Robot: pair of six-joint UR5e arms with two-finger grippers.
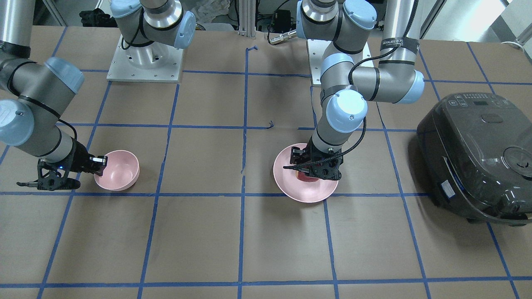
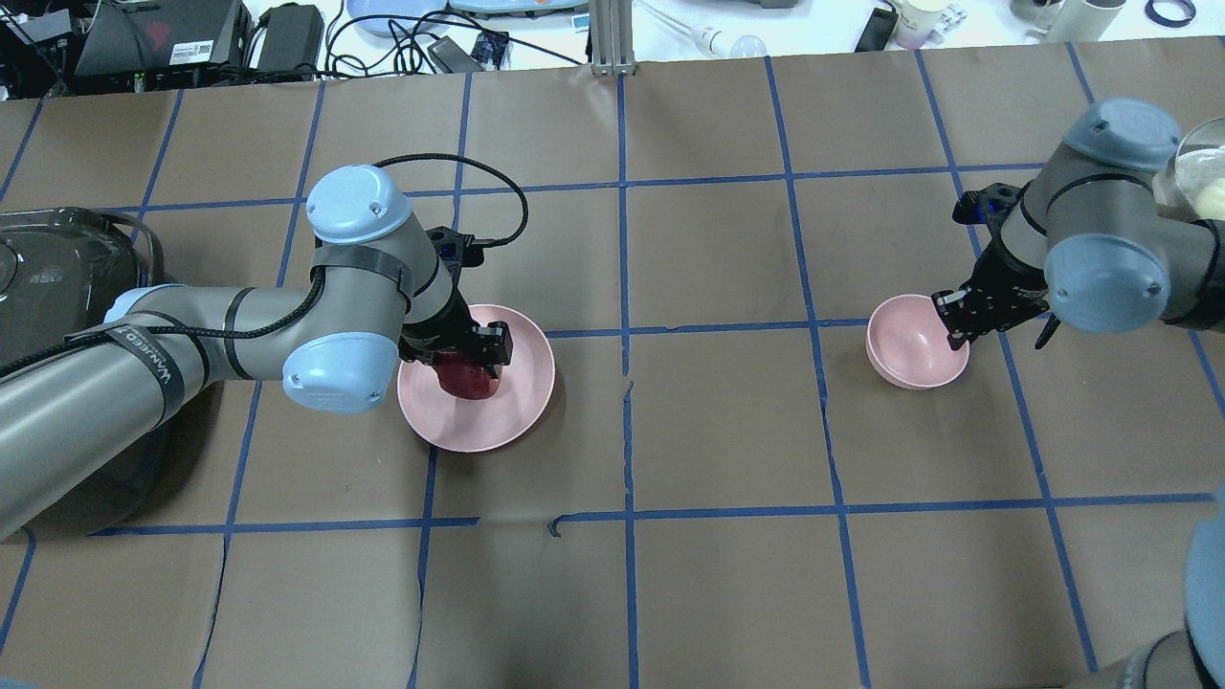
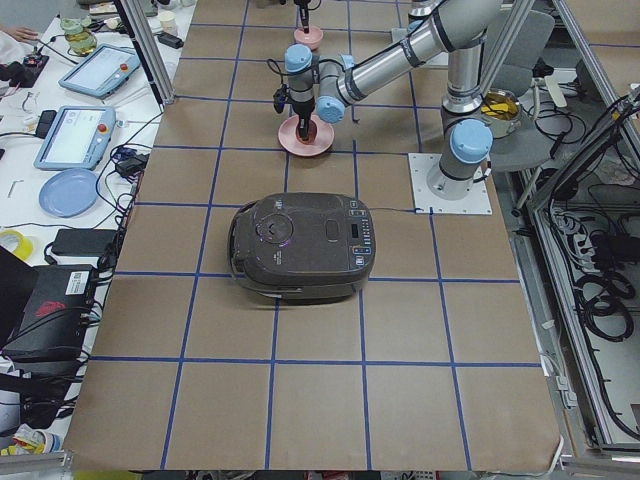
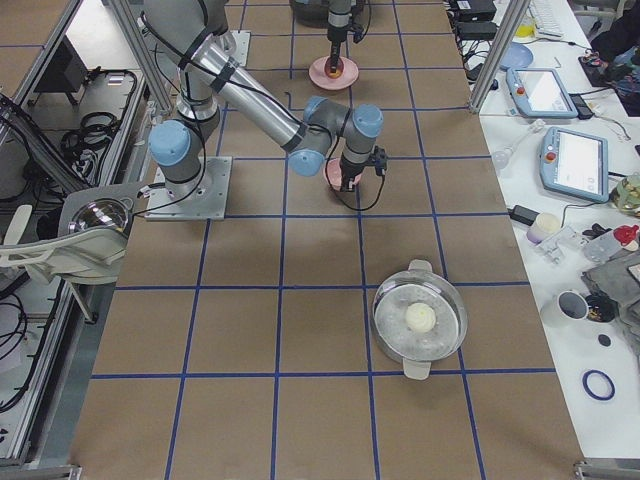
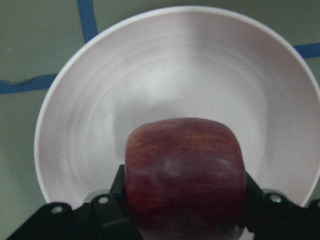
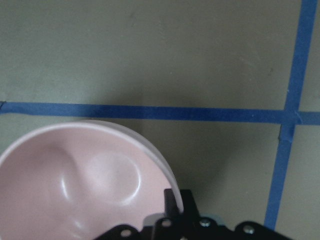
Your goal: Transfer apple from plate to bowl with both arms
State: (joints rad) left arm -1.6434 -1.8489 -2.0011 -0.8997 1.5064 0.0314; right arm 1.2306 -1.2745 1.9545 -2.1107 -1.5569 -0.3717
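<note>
The dark-red apple (image 5: 185, 170) sits between the fingers of my left gripper (image 2: 469, 368), which is shut on it over the wide pink plate (image 2: 517, 402). I cannot tell whether the apple still touches the plate. In the front view the left gripper (image 1: 309, 172) covers most of the apple (image 1: 305, 177) on the plate (image 1: 303, 193). The small deep pink bowl (image 2: 909, 344) stands far to the right and holds nothing. My right gripper (image 2: 957, 321) is shut on the bowl's rim, as the right wrist view shows, bowl (image 6: 75, 180).
A dark rice cooker (image 1: 478, 153) stands beyond the plate on my left side (image 2: 57, 258). A metal pot with a glass lid (image 4: 420, 320) stands at the table's right end. Blue tape lines grid the brown table between plate and bowl.
</note>
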